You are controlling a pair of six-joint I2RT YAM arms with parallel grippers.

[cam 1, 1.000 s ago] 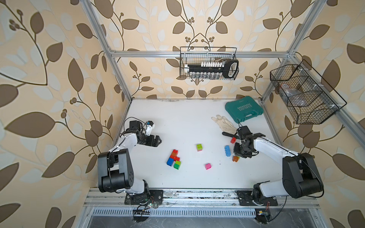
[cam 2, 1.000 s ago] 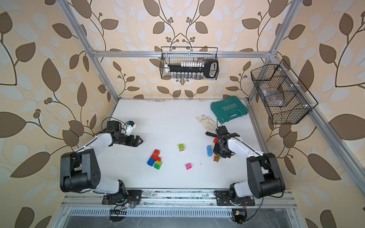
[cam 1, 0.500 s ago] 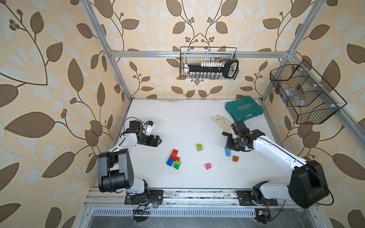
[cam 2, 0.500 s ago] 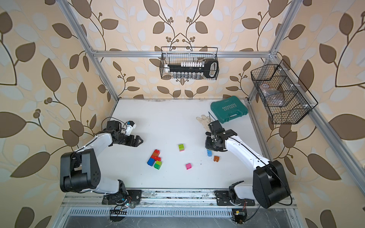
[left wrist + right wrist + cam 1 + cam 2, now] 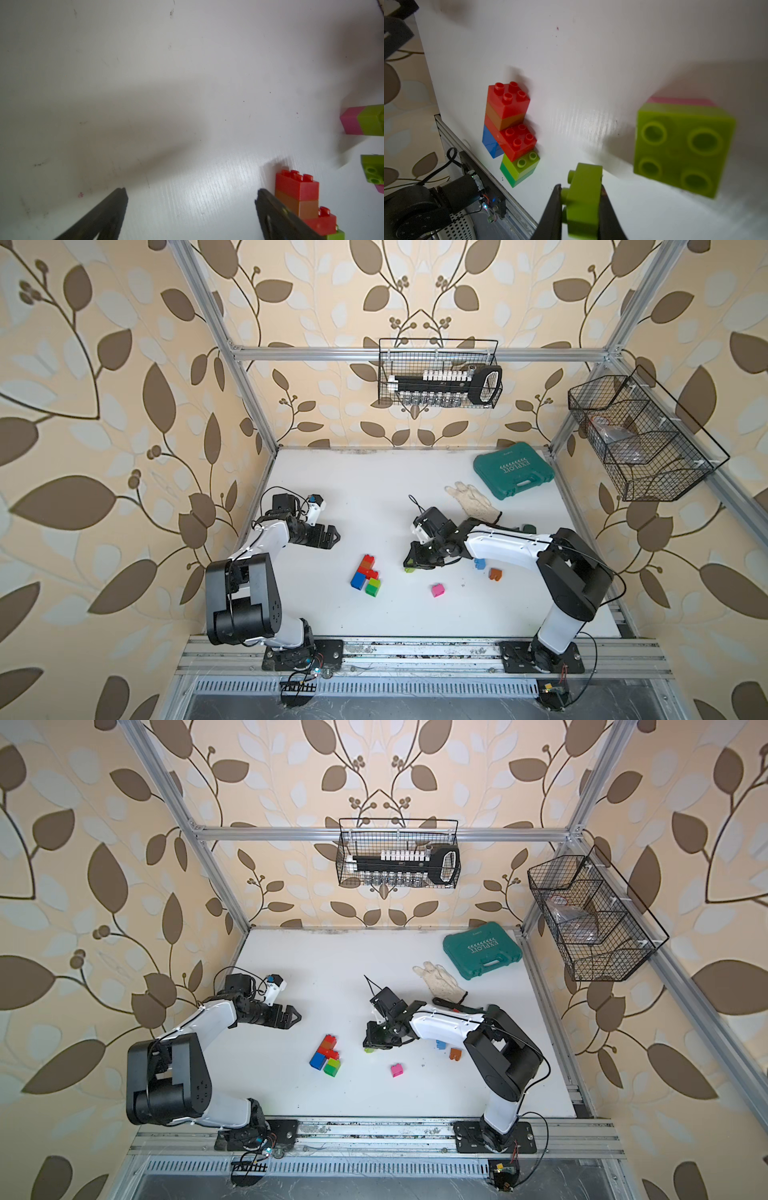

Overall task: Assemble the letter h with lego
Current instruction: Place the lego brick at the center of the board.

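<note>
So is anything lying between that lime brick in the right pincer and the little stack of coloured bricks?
Nothing visible. The right pincer is shut on the lime brick, and only bare white table lies between it and the stack. A lime-on-pink brick sits on the pincer's other side, off that path.

the only thing i can read from here is "exploit", white lettering on the teal case [image 5: 514, 475], in both top views.

Robot lab cell: aluminium frame [image 5: 415, 353], wallpapered panels [image 5: 104, 427], white table [image 5: 374, 489], bolted-down left arm [image 5: 266, 541] and right arm [image 5: 511, 541].
</note>
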